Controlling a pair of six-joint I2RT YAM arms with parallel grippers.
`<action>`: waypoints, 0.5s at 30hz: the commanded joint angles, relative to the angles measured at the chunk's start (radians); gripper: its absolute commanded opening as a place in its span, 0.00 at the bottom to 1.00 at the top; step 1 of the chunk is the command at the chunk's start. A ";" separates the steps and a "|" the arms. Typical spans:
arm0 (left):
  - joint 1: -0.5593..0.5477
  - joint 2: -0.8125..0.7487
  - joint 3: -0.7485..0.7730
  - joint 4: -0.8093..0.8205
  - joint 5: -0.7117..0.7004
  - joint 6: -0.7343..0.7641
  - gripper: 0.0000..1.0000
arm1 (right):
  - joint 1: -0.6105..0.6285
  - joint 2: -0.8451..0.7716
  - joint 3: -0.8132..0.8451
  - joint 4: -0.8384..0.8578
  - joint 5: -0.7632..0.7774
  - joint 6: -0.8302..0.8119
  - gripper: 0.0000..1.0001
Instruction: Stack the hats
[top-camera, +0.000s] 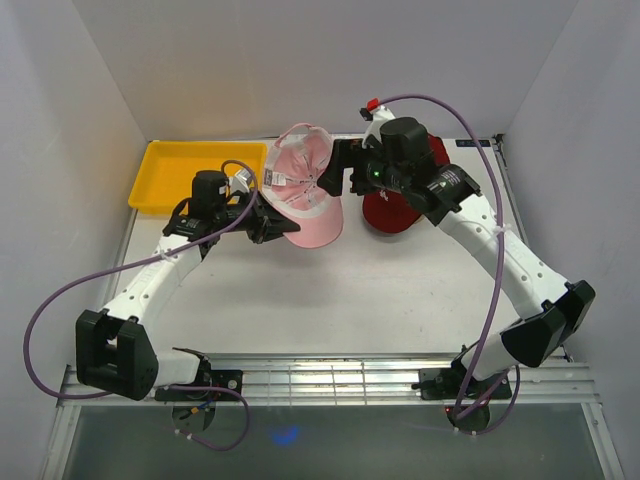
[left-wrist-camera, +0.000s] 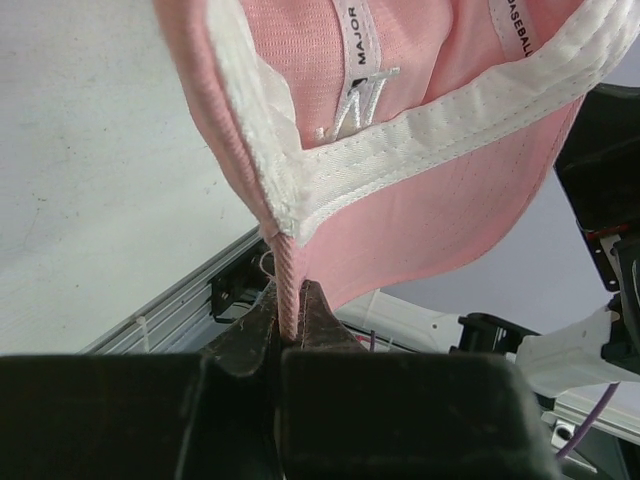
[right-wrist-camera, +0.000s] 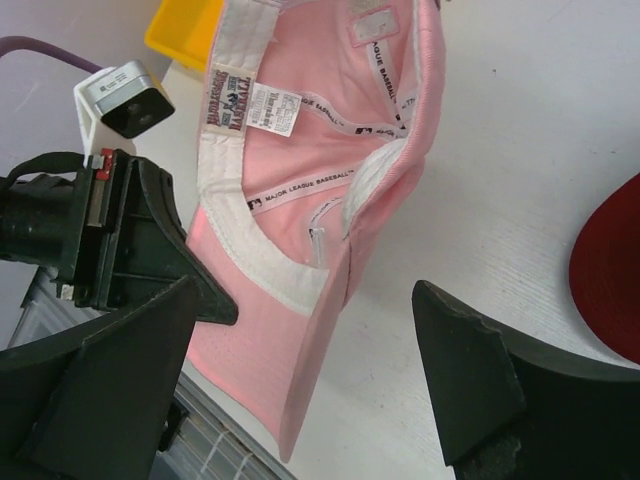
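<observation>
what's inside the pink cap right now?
The pink cap shows only its own lining: white sweatband, printed seam tape, sewn labels; no other hat inside. The left pincer is shut on its brim. Its outer front faces away, so any logo is hidden.

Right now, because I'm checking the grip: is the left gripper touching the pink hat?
Touching. The left wrist view shows the left gripper pinching the pink hat by its brim edge.
</observation>
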 joint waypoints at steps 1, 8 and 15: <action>-0.015 -0.053 -0.012 0.004 0.018 0.039 0.00 | 0.002 0.025 0.062 -0.072 0.052 -0.019 0.91; -0.045 -0.060 0.002 -0.013 0.013 0.064 0.00 | -0.004 0.082 0.135 -0.141 0.115 -0.024 0.87; -0.081 -0.071 0.007 -0.039 -0.013 0.096 0.00 | -0.016 0.137 0.189 -0.190 0.134 -0.025 0.79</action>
